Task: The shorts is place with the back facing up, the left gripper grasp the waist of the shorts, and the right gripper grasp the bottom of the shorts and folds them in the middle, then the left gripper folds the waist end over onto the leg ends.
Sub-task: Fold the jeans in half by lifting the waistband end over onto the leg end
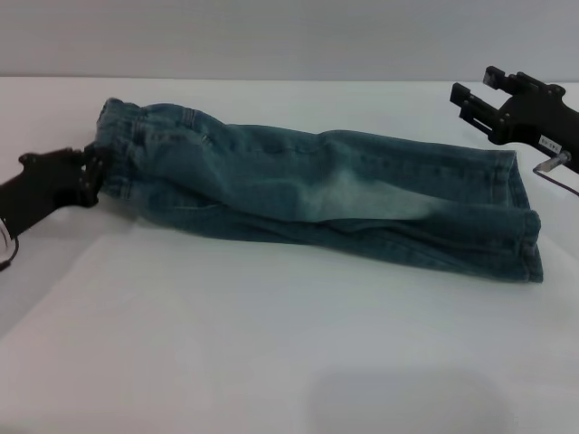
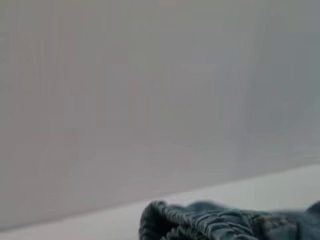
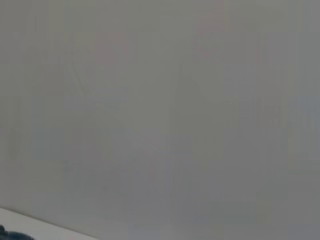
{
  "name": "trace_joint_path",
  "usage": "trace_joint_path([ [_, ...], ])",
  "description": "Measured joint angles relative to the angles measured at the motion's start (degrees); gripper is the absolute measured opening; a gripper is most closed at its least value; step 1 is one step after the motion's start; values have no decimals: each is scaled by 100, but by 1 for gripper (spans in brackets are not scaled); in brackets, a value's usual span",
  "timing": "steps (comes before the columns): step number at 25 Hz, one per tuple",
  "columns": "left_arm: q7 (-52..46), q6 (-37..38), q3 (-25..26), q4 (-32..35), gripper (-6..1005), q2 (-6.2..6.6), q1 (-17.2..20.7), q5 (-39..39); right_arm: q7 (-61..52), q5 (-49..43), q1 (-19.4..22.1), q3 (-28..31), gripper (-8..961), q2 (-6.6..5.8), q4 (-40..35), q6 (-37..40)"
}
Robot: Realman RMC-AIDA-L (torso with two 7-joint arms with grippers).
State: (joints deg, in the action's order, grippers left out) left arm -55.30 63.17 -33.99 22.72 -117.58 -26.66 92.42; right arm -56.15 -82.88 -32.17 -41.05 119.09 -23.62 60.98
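Head view | shorts point(image 1: 317, 194) folded lengthwise, lying along worktop point(image 1: 271, 344) far edge | left gripper point(image 1: 90, 172) at waist end, fingers closed, gripping it | right gripper point(image 1: 493, 99) raised near far-right corner, fingers spread, empty, clear of leg ends

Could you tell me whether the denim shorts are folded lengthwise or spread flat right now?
Folded lengthwise: the shorts lie as one narrow strip, legs stacked, waist at the left gripper.

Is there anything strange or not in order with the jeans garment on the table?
Nothing is damaged. The shorts, already folded lengthwise, lie slanted across the table, with a faded pale patch mid-leg. The left gripper is at the waist; the right gripper is raised clear above the leg ends.
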Motion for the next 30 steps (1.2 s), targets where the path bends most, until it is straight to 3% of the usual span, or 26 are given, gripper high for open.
trace_joint_path([
  [18, -1487, 1342, -40, 901, 97, 18, -645, -5, 687, -1, -254, -18, 566, 2, 794, -436],
  [30, -2113, 2001, -43, 1067, 95, 11, -1146, -11, 905, -18, -791, -18, 566, 23, 1224, -641],
])
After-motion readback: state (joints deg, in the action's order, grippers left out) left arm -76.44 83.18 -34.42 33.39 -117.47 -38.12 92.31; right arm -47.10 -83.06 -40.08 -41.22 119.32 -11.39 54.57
